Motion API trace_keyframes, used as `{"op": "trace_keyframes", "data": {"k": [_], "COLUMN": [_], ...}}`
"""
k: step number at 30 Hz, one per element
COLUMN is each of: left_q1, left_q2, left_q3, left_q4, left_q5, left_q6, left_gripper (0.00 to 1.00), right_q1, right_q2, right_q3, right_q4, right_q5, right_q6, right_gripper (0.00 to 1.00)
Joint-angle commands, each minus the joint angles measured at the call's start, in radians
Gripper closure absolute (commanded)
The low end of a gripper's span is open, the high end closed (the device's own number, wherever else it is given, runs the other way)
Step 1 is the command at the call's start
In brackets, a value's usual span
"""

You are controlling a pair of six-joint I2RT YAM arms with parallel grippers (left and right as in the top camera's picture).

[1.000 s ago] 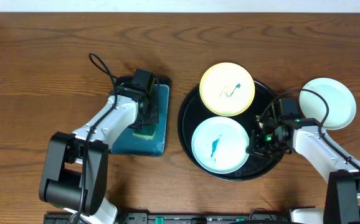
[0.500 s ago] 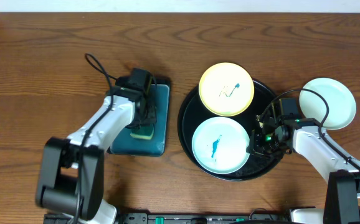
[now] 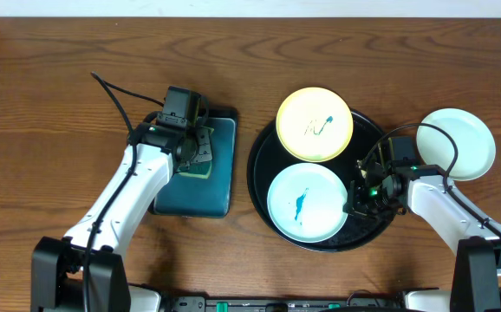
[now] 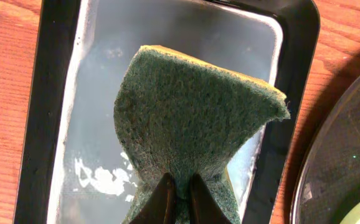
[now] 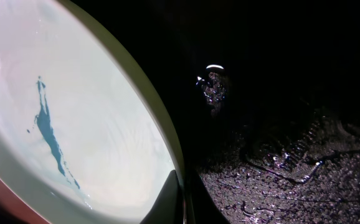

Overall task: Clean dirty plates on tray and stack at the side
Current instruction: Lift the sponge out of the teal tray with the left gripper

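- Bench (image 3: pixel 60 87) is carrying two trays side by side: the teal tray (image 3: pixel 223 195) on the left and the black tray (image 3: pixel 254 173) just beside it on the right.
- Inside the black tray, the yellow plate (image 3: pixel 315 124) is sitting at the far side and the marked mint plate (image 3: pixel 307 204) at the near side. An unmarked mint plate (image 3: pixel 456 143) is lying further right, on the bench.
- Above the teal tray, the left tool (image 4: pixel 179 200) is clenching the sponge (image 4: pixel 192 118). From it, the marked mint plate is lying to the right and slightly nearer the robot, inside the black tray.
- At that plate's right rim, the right tool (image 5: pixel 181 200) is pinching the edge, apparently steadying it.
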Motion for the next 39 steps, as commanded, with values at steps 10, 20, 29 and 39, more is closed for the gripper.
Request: {"op": "trace_keyframes", "data": {"k": [10,20,29,39], "left_q1": [0.003,0.003,0.003,0.003], "left_q2": [0.118,0.255,0.316,0.315], "left_q3": [-0.027,-0.027,-0.027,-0.027], "left_q4": [0.001,0.008,0.008,0.007], "left_q5": [-0.007,-0.007,-0.007,-0.006], "left_q6": [0.01,0.01,0.009,0.009], "left_gripper": [0.92,0.92,0.92,0.92], "right_q1": [0.009,0.009,0.009,0.009], "right_q2": [0.005,0.005,0.005,0.005], "right_q3": [-0.007,-0.007,-0.007,-0.007], "right_q4": [0.013,0.013,0.013,0.012], "right_q5": [0.021,0.021,0.021,0.021], "right_q6": [0.01,0.01,0.01,0.01], "right_gripper": [0.99,0.99,0.99,0.99]}}
